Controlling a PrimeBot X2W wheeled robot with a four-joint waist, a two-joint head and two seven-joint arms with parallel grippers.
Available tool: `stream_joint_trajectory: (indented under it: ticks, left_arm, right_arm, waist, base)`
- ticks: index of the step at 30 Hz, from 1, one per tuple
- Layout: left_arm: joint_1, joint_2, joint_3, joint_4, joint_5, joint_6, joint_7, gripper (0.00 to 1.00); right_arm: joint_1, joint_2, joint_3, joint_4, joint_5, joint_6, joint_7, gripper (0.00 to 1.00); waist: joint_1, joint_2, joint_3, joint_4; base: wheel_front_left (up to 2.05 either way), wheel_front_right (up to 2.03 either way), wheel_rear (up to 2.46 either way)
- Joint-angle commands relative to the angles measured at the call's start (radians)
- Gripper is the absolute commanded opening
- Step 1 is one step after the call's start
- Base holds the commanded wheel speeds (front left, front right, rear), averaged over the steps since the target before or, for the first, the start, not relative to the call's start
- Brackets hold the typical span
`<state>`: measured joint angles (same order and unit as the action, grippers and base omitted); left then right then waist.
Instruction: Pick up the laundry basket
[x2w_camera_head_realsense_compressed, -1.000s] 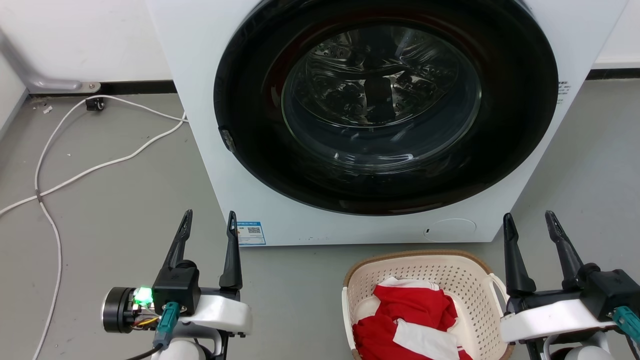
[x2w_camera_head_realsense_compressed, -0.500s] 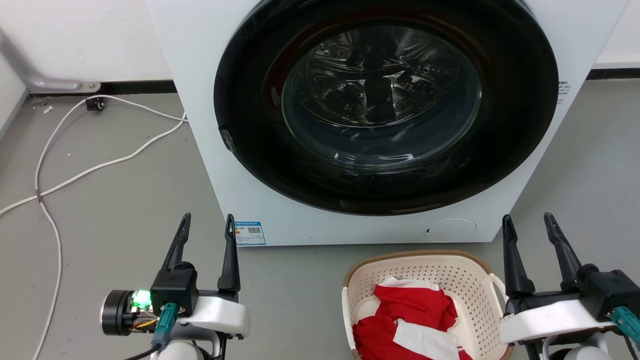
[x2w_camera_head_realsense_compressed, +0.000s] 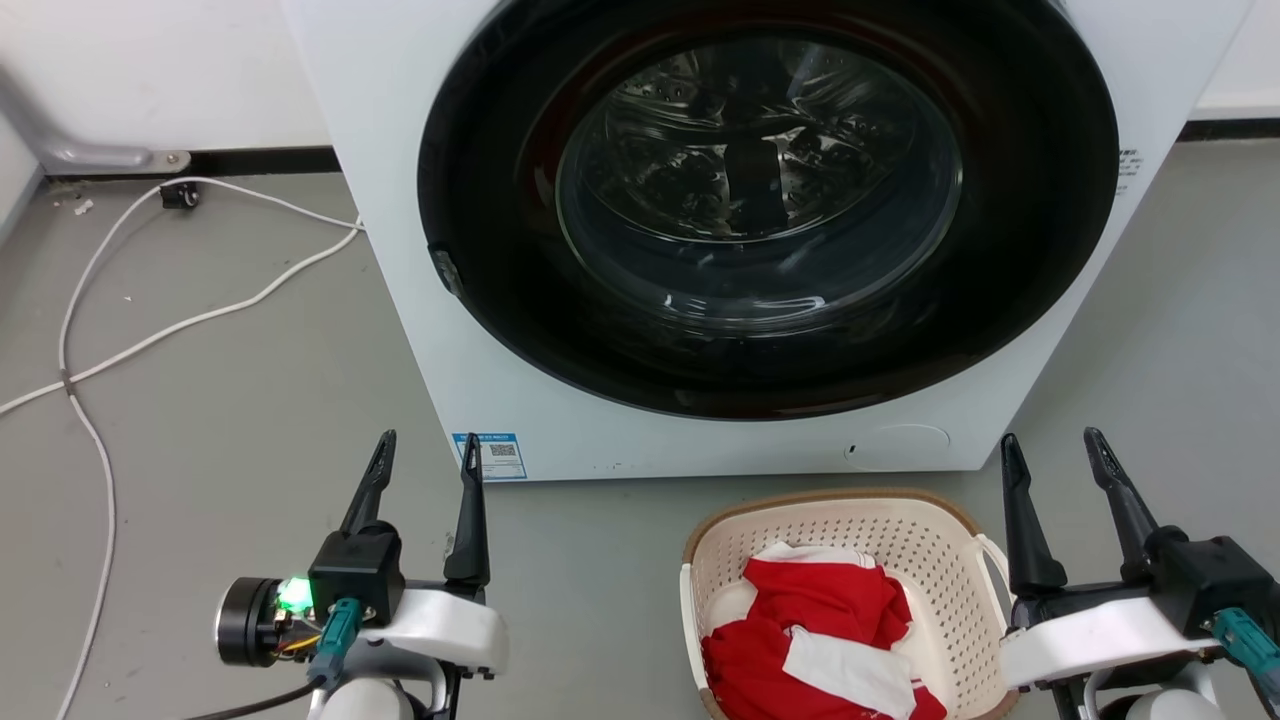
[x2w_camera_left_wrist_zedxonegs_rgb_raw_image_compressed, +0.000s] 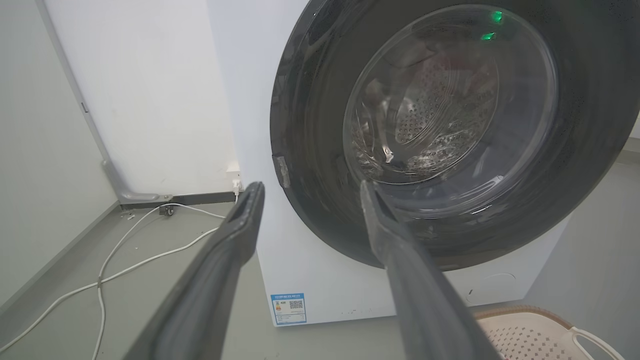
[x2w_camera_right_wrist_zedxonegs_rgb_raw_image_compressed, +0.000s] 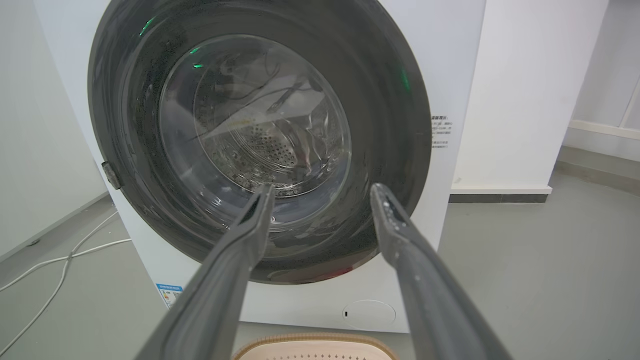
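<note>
Right claw (x2w_camera_head_realsense_compressed: 1048, 438) spread beside laundry basket (x2w_camera_head_realsense_compressed: 832, 497) rim

Colours: cream, red, white, grey.
Basket (x2w_camera_head_realsense_compressed: 950, 590) cream, dotted holes, brown rim; cloth (x2w_camera_head_realsense_compressed: 820, 610) red w/ white bands; washer (x2w_camera_head_realsense_compressed: 390, 260) white, blk door (x2w_camera_head_realsense_compressed: 490, 220); floor (x2w_camera_head_realsense_compressed: 230, 430) grey.

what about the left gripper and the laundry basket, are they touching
Apart. The head view shows bare floor between the left gripper and the laundry basket.
</note>
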<state>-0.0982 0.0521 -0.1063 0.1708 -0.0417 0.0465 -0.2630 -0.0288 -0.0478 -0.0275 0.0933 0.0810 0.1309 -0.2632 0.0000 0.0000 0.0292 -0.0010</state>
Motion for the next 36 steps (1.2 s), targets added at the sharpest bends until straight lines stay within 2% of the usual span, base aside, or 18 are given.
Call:
stream_joint_trajectory:
  ticks: [1, 14, 16, 22, 29, 36]
  left_arm:
    - [-0.017, -0.001, -0.006, 0.014, -0.005, -0.008, -0.003, 1.0]
    - [-0.166, -0.001, -0.124, 0.213, -0.079, -0.047, -0.003, 1.0]
    - [-0.219, -0.001, -0.156, 0.295, -0.09, -0.06, -0.003, 1.0]
    - [-0.337, -0.001, -0.209, 0.41, -0.104, -0.081, -0.003, 1.0]
    - [-0.472, -0.001, -0.279, 0.599, -0.124, -0.101, -0.003, 1.0]
    - [-0.595, -0.001, -0.367, 0.79, -0.195, -0.13, 0.002, 1.0]
  right_arm:
    - [-0.019, -0.005, -0.009, 0.014, -0.013, 0.0, -0.002, 1.0]
    - [-0.165, -0.004, -0.095, 0.181, -0.126, 0.0, -0.002, 1.0]
    - [-0.216, -0.004, -0.106, 0.232, -0.161, 0.0, -0.002, 1.0]
    - [-0.323, -0.004, -0.125, 0.356, -0.234, -0.001, -0.002, 1.0]
    - [-0.451, -0.032, -0.153, 0.515, -0.291, -0.001, -0.002, 1.0]
    - [-0.539, -0.058, -0.17, 0.642, -0.328, -0.001, -0.002, 1.0]
  waist:
    - [0.0, 0.0, 0.011, -0.006]
    - [0.0, 0.0, 0.181, -0.056]
    - [0.0, 0.0, 0.24, -0.073]
    - [0.0, 0.0, 0.364, -0.099]
    - [0.0, 0.0, 0.499, -0.117]
    - [0.0, 0.0, 0.588, -0.124]
  base:
    - [0.0, 0.0, 0.0]
    - [0.0, 0.0, 0.0]
    - [0.0, 0.0, 0.0]
    - [0.0, 0.0, 0.0]
    - [0.0, 0.0, 0.0]
    - [0.0, 0.0, 0.0]
